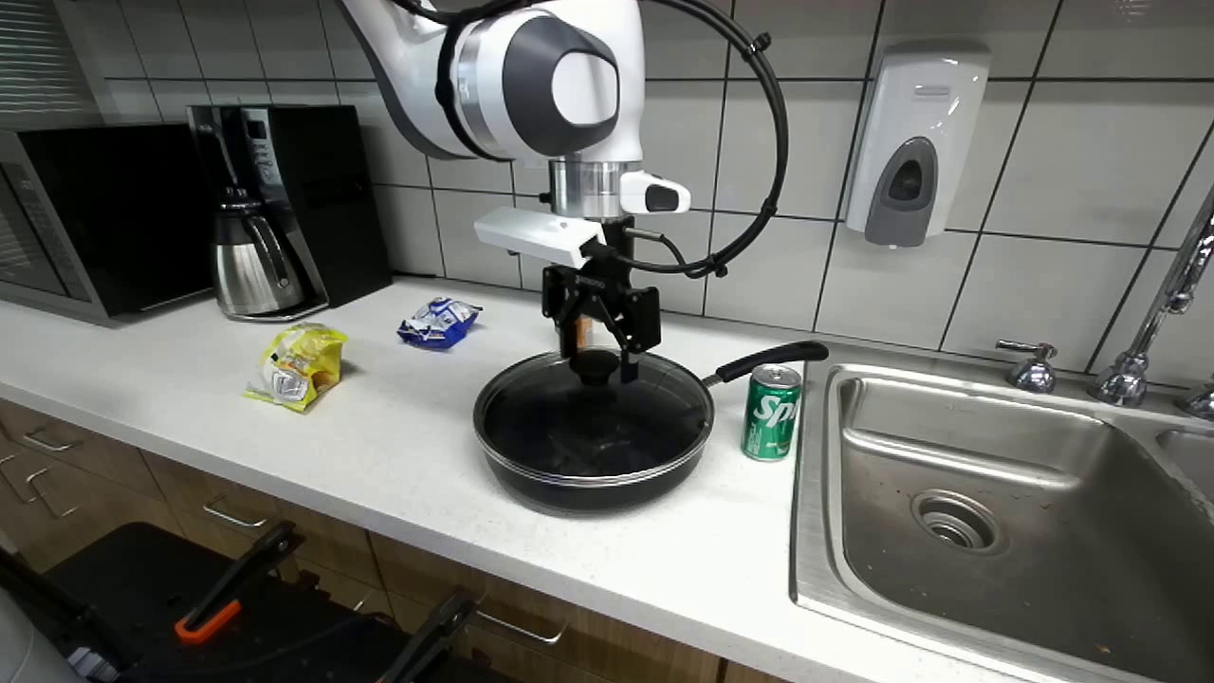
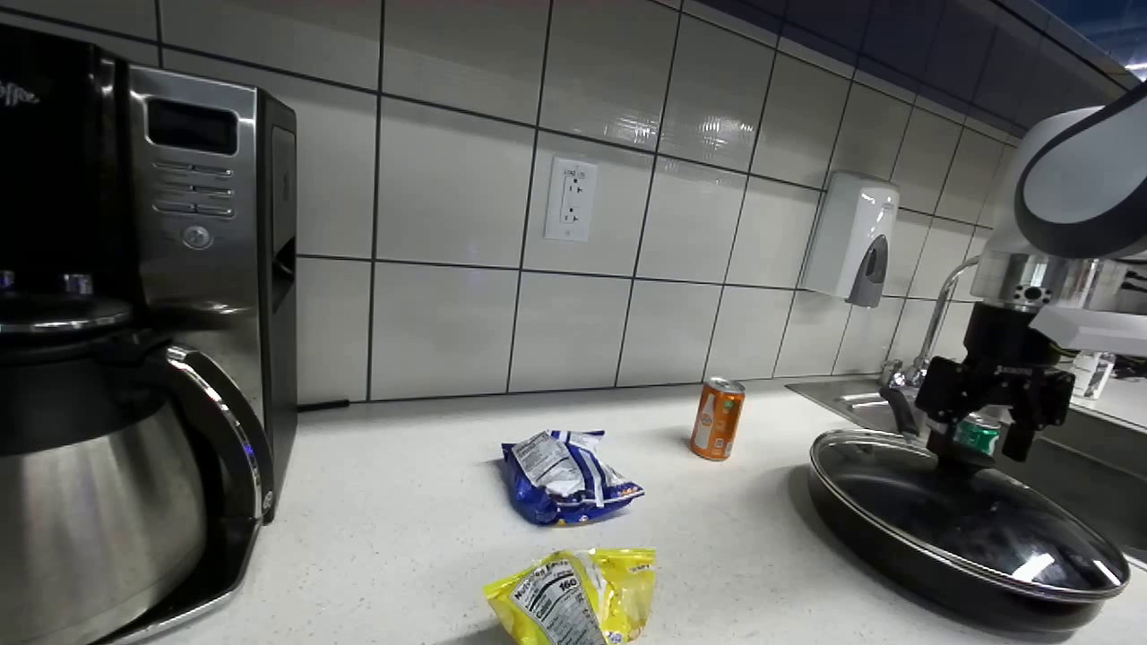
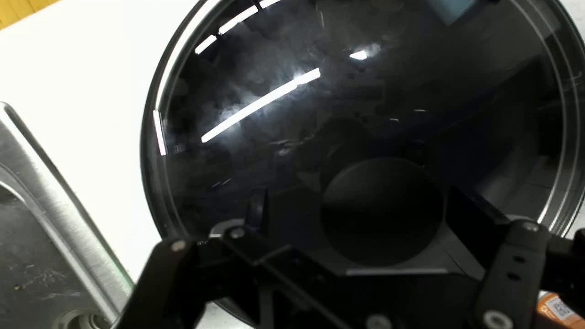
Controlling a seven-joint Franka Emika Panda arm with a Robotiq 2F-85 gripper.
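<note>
Counter [image 1: 408, 427]: pan [image 1: 596, 489], cans [image 1: 771, 422], packets [image 1: 303, 365], coffee maker [image 1: 337, 204], microwave [image 1: 114, 223]

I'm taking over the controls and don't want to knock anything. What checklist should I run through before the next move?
1. Gripper open: ok.
2. Lid knob between the fingers in the wrist view: ok.
3. Knob centred there: not ok, nearer one finger.
4. Fingertips low enough beside the knob: cannot tell, black against black.
5. Glass lid seated on the pan: ok.
6. Sprite can apart from the pan's body: ok, but the handle looks close by.
</note>
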